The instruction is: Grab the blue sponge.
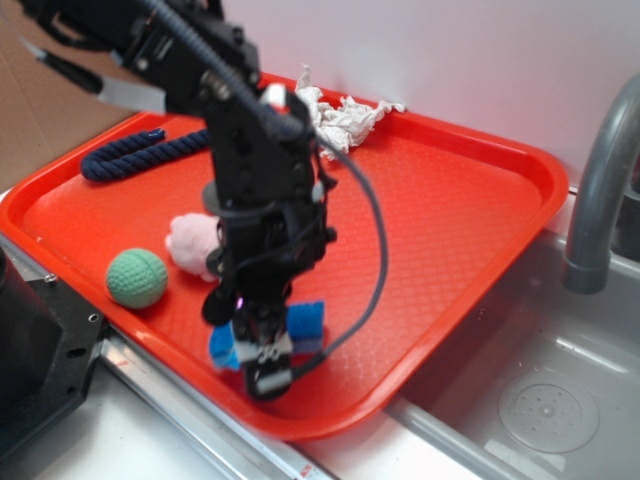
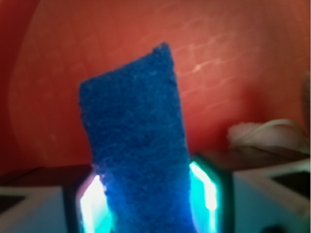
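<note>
Grasping is the step in hand: at the near edge of the red tray [image 1: 480,200], right of the green ball [image 1: 136,278] and pink plush toy [image 1: 192,242], the tool [image 1: 262,350] is clenching the blue sponge [image 2: 136,145] between its pads. Next, I think, a straight lift without loosening.

a red tray [image 1: 470,215] lies beside a steel sink [image 1: 545,400]. on the tray, a green knitted ball [image 1: 136,278] sits near left, a pink plush toy [image 1: 192,243] just beside it, a navy rope [image 1: 135,153] far left, a white rag [image 1: 345,116] at the far edge. a grey faucet [image 1: 598,190] stands at right.
</note>
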`<state>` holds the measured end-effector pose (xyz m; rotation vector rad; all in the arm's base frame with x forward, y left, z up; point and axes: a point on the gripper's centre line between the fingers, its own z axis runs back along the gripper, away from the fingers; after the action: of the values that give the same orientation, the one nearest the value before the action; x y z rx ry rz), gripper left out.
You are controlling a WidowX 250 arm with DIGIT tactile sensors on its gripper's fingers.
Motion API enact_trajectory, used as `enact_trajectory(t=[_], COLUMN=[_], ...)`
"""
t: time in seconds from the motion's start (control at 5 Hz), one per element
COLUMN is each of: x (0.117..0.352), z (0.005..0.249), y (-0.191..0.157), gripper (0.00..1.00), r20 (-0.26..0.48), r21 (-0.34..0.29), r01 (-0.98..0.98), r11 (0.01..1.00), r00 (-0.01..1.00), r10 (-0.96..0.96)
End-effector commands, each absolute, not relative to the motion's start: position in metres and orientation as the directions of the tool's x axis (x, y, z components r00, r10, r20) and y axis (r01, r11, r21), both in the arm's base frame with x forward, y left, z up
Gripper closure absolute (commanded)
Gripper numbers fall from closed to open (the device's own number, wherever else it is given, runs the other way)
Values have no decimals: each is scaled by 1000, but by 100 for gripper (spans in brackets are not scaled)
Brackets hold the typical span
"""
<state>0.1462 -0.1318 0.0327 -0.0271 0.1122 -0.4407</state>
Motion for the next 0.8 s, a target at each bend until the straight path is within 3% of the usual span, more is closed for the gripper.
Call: enact_trajectory(t=[0.0, 0.4, 0.6], x=[155, 133, 137], z=[105, 205, 224], y=[-116, -34, 7], gripper=[100, 100, 100], r20=[-25, 63, 64], r21=[-14, 21, 78], r01=[314, -110, -176], r11=[949, 994, 981], r00=[949, 992, 983], r10=[-315, 108, 171])
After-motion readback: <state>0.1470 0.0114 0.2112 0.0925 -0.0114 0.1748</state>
